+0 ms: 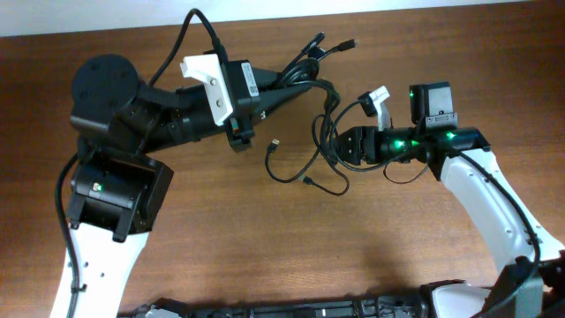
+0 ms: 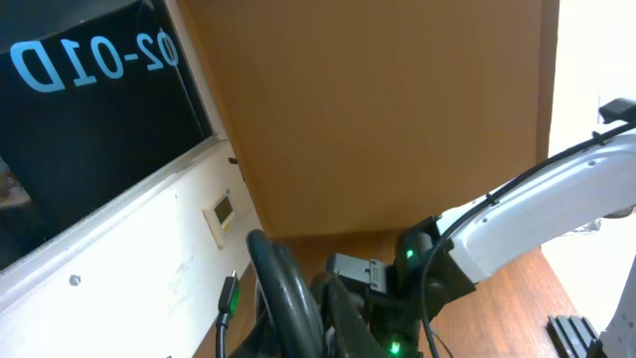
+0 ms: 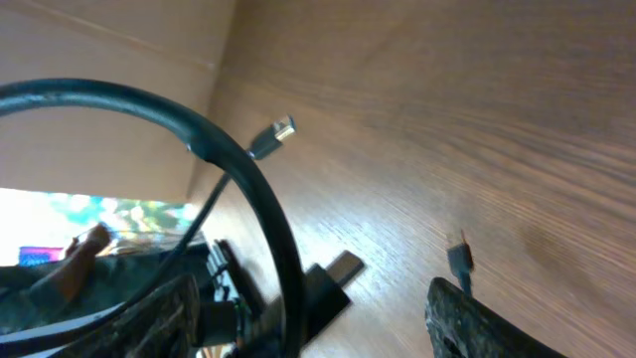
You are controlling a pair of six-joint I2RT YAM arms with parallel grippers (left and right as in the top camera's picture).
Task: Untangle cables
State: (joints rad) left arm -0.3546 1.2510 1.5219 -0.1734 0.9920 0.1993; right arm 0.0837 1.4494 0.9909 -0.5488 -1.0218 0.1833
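Thick black cable (image 3: 270, 229) arcs closest to the lens, passing between the spread right fingers (image 3: 477, 320), neither of which visibly touches it. Overhead: one tangle of cables (image 1: 322, 124) at upper centre of the worktop (image 1: 353, 256), strung between two arms, with four free plugs (image 1: 275, 143); the right wrist view shows only two. Left fingers (image 1: 291, 81) are clenched on the tangle's upper end; the left wrist view hides them, showing instead a wall panel (image 2: 221, 214).
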